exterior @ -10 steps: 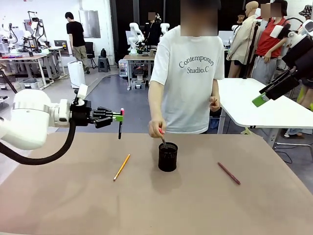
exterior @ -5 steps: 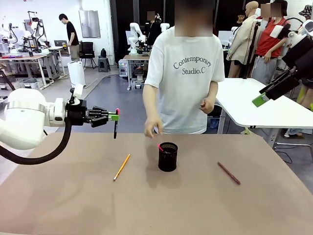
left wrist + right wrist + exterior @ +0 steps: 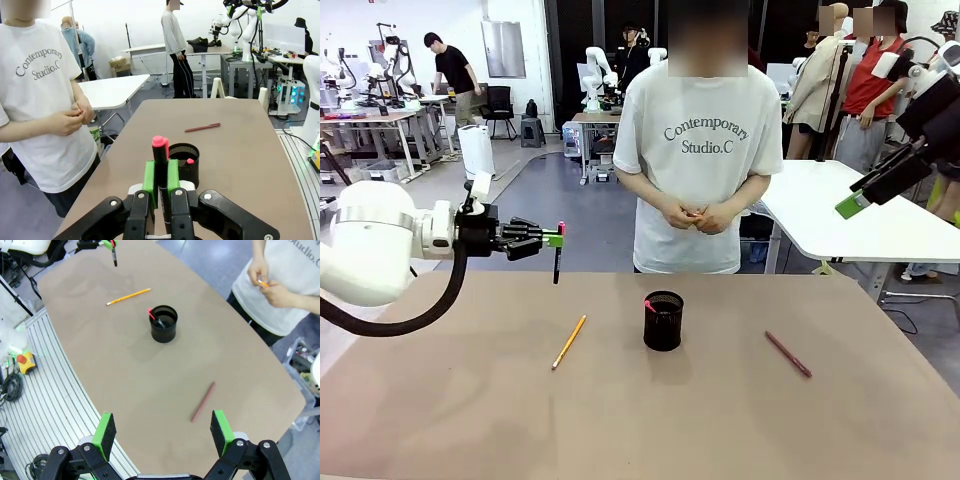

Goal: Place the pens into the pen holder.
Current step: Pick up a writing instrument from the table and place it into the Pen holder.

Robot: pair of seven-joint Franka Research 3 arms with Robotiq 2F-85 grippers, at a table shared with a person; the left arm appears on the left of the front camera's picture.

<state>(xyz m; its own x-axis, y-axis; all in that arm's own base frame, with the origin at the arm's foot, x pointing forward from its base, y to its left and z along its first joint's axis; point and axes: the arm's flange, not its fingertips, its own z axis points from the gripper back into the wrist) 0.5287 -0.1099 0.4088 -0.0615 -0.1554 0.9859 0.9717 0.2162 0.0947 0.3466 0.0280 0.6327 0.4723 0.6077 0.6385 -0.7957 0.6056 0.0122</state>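
the left gripper [image 3: 553,239] is clamped on the dark pen [image 3: 557,264], pink end up, its shaft hanging below the pads. the pen holder [image 3: 663,320] stands on the bench [image 3: 720,430], lower and well off to that gripper's right, a pink-tipped pen [image 3: 648,303] in it. the thin pen could swivel in the pinch, clip the rim and tip the light cup. the right gripper [image 3: 163,432] gapes empty, high above the maroon pen [image 3: 202,401].

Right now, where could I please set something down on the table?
Bare: the near half of the table, and the gap between the pen holder and the maroon pen. Tightest between the yellow pen and the holder.
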